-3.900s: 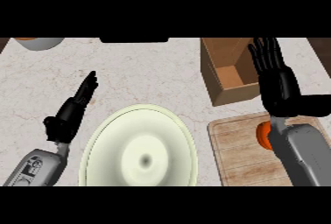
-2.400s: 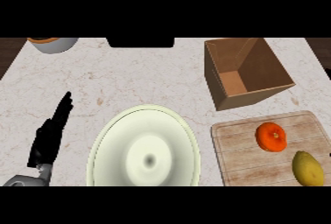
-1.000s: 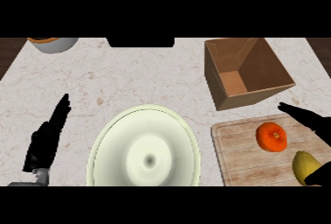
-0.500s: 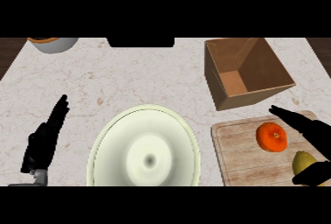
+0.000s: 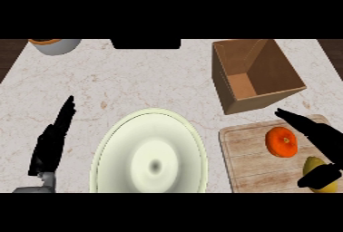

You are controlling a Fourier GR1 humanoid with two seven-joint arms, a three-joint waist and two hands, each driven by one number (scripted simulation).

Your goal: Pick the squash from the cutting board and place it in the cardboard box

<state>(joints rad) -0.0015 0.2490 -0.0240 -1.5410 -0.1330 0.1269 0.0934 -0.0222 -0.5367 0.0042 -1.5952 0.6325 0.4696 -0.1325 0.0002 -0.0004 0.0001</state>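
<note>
Fingers of the right hand extend straight, spread wide of the thumb, holding nothing. The squash lies at the cutting board near-right corner, partly covered by the thumb. Step in hand: approach. Next, judged: close round the squash, lift, carry far-left to the cardboard box. Left hand rests open, left on the bench. Squash is cut off by the edge.

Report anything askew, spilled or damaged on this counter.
Nothing is spilled or damaged. The cardboard box sits turned at an angle to the cutting board. The squash and an orange fruit lie on the board.
</note>
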